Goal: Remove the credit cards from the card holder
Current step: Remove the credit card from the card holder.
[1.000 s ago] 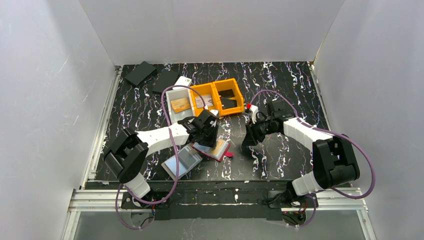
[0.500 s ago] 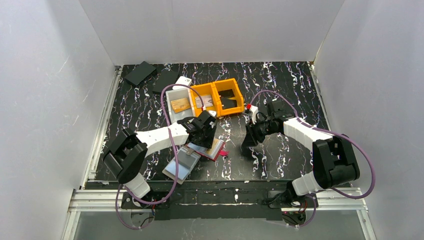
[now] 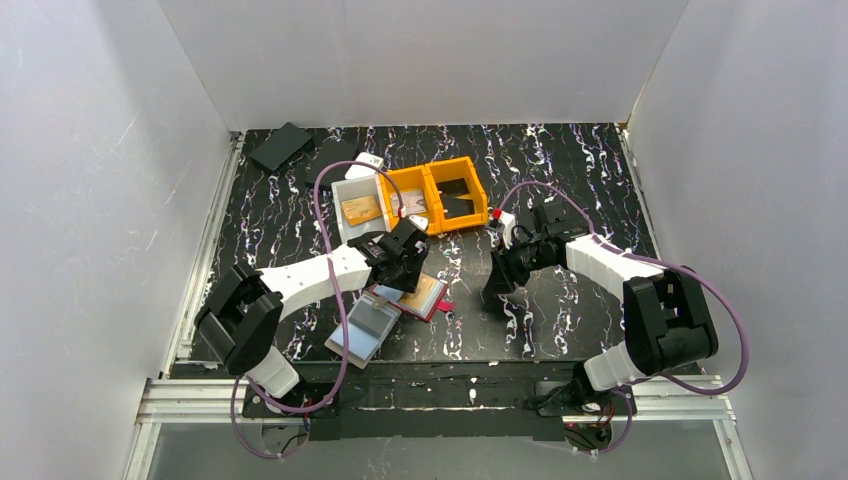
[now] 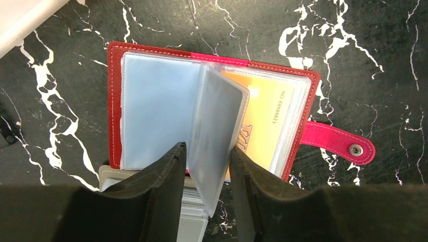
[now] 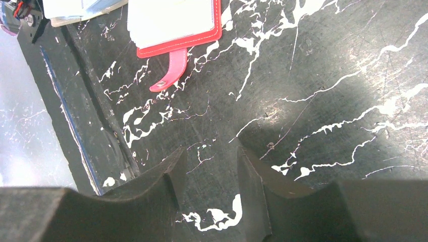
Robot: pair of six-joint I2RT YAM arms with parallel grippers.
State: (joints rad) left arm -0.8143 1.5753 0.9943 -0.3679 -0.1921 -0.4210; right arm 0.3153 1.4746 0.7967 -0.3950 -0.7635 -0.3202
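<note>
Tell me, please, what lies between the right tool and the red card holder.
Only bare marbled tabletop. The right wrist view shows nothing else between the right tool and the red card holder, whose snap strap points toward it.

The red card holder is seen lying open and flat on the black marbled table, near its front edge. Its clear plastic sleeves are fanned out; those on the left side look empty. One sleeve is raised on edge at the middle of the stack. An orange card with printed digits is lodged in the right-hand sleeves. The pink closure strap is stretched out flat to the right, its metal snap facing up.
</note>
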